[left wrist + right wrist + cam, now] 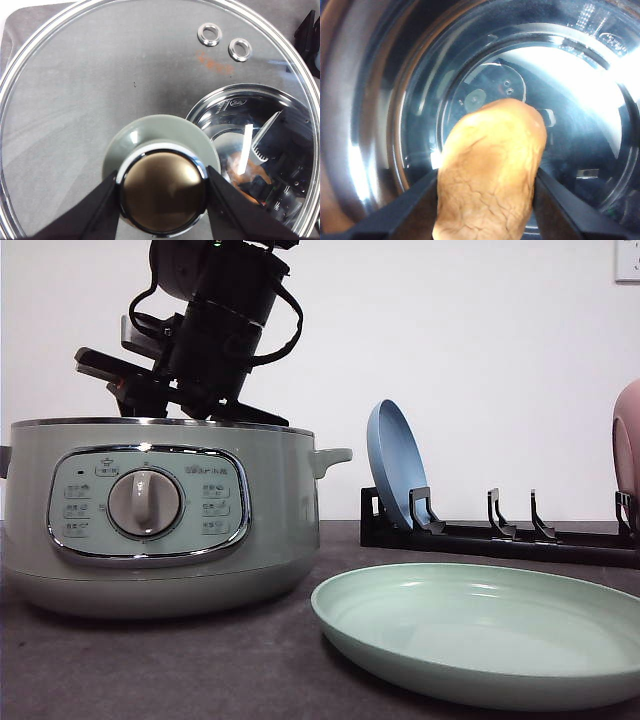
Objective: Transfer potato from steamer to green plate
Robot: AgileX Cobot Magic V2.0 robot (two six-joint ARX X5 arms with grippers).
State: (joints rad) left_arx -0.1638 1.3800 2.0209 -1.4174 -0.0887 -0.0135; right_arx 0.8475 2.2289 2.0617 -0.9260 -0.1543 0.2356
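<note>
Right pincer [487, 200] grips the potato [490, 170] inside the steamer [160, 520]; left pincer [162, 192] clamps the lid knob [162, 192]. The potato could slip while lifting.

Setting: a staged kitchen test bench, not a lived-in home. Indicators: a bare white wall [480, 340] behind a dark grey tabletop [150, 660]; kitchenware laid out on it, namely an electric steamer [160, 515] with dial and button panel, a green plate [480, 630], and a black dish rack [500, 535] holding a blue plate [395, 470] upright; a robot arm [215, 320] reaching over the steamer
</note>
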